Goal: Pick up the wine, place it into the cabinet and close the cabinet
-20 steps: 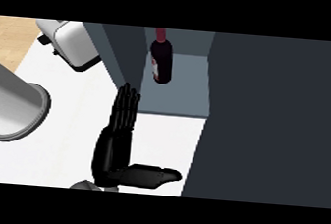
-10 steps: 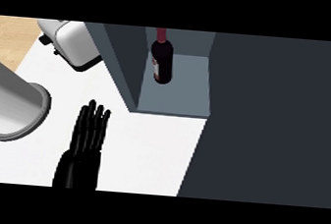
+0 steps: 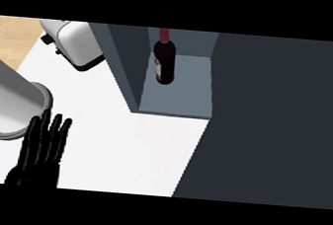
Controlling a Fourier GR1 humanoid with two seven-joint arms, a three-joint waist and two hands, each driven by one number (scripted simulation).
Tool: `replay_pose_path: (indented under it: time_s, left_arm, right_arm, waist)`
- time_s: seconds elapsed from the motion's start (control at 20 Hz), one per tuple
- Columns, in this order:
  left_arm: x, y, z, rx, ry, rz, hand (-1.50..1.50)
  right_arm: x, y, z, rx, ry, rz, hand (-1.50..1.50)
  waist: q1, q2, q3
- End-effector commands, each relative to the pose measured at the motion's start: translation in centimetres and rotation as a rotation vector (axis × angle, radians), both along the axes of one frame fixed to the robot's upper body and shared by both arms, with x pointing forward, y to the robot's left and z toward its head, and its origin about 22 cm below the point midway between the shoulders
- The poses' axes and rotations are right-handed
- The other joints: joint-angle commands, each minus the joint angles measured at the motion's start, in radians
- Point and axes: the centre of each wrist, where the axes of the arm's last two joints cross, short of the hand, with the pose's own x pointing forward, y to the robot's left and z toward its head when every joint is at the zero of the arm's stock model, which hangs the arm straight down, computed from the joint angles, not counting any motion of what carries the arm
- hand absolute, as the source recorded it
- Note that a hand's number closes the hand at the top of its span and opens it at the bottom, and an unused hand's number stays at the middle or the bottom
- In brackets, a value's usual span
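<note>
The wine point(image 3: 164, 60) stands upright inside the open cabinet point(image 3: 178, 98), neck up (pointing far). One hand point(image 3: 42, 151) moves left, flat-fingered, empty, near left above the tabletop point(image 3: 130, 146).

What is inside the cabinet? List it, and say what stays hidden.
Inside the cabinet a wine bottle stands upright on the grey shelf, toward the back. The dark door at the right covers whatever lies behind it, so the rest cannot be seen.
</note>
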Motion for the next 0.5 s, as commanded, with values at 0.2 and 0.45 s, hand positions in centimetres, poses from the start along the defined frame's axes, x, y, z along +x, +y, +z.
replay_pose_path:
  time_s: [0.2, 0.45]
  left_arm:
    - [-0.6, 4.5, 0.9, -0.004, -0.001, 0.010, -1.50]
    - [-2.3, 6.7, 0.9, -0.004, -0.008, 0.010, -1.50]
  right_arm:
    - [-1.5, 4.1, 3.1, 0.121, -0.045, 0.160, 1.50]
    - [0.1, 7.7, 2.2, 0.120, -0.004, 0.145, 1.50]
  waist:
    - [0.012, 0.002, -0.003]
    - [0.038, 0.002, -0.002]
